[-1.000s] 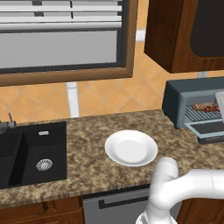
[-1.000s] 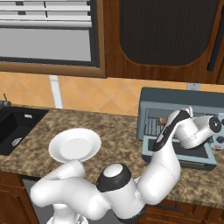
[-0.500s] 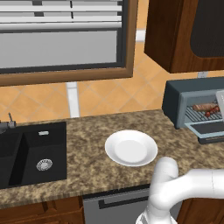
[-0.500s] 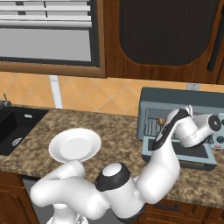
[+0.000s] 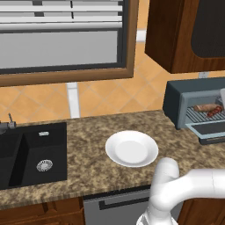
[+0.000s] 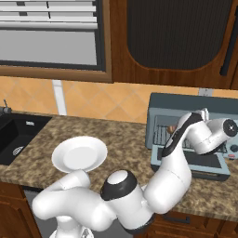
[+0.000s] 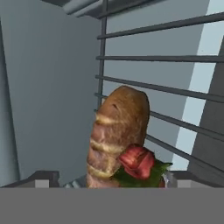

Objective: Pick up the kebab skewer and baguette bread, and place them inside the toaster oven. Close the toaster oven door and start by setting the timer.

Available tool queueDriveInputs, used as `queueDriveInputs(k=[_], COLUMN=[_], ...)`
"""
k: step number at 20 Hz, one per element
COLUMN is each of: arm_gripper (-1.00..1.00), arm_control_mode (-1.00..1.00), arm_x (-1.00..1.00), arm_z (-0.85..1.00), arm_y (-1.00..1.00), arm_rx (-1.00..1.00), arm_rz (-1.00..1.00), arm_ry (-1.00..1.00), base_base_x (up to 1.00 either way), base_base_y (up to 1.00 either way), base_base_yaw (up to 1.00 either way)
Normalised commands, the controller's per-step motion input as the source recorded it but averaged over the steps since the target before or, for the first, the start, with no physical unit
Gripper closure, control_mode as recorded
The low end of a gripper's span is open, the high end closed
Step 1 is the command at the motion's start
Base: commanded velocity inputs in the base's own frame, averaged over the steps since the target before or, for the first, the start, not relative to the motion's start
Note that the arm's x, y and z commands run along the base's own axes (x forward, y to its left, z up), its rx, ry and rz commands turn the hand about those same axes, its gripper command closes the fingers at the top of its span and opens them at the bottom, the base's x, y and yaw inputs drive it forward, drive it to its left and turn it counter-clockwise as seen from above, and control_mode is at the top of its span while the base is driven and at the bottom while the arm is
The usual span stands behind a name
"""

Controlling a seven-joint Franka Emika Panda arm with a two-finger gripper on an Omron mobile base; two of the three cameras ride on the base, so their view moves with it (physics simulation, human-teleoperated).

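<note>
Nearest to me, the round white ceramic plate (image 5: 131, 148) sits bare on the speckled brown granite counter (image 5: 88, 145), both task items having left it. To its left is the black sink basin (image 5: 30, 154).

My white arm reaches right and forward, its hand pushed into the mouth of the boxy blue-grey toaster oven (image 6: 186, 104). The grey-framed drop-down oven door (image 6: 204, 162) lies flat and open below the wrist, which is why the arm can get in at all.

Hand view: the stubby brown baguette loaf with pale crust slashes (image 7: 116, 135) lies on the wire rack (image 7: 175, 89), and the kebab skewer with its red meat chunk and green piece (image 7: 140, 164) rests against its near end. Left base view agrees: loaf (image 5: 203, 107) and skewer (image 5: 215, 111) side by side on the rack.

Fingertips show wide apart in the hand view; I can tell by eye the jaws are open. Nothing looks pinched, so I judge both items delivered. Next: back out, lift the door, set the timer.
</note>
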Motion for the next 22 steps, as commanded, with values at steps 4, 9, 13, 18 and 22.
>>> queueDriveInputs(k=[4, 9, 13, 18, 22], arm_gripper=[-1.00, -1.00, -1.00, -1.00, -1.00], arm_control_mode=[-1.00, -1.00, -1.00, -1.00, -1.00], arm_x=[-0.18, -0.44, -0.72, -0.87, -0.69], arm_z=[0.08, -0.02, 0.00, 0.00, 0.00], arm_y=[-0.37, -0.11, -0.12, 0.14, 0.55], arm_rx=[0.00, -0.03, -0.07, -0.29, -0.38], arm_rz=[-0.02, -0.02, 0.00, 0.02, 0.10], arm_ry=[0.00, 0.00, -0.09, -0.13, -0.09], base_base_x=[0.00, 0.00, 0.00, 0.00, 0.00], base_base_y=[0.00, 0.00, 0.00, 0.00, 0.00], base_base_yaw=[0.00, 0.00, 0.00, 0.00, 0.00])
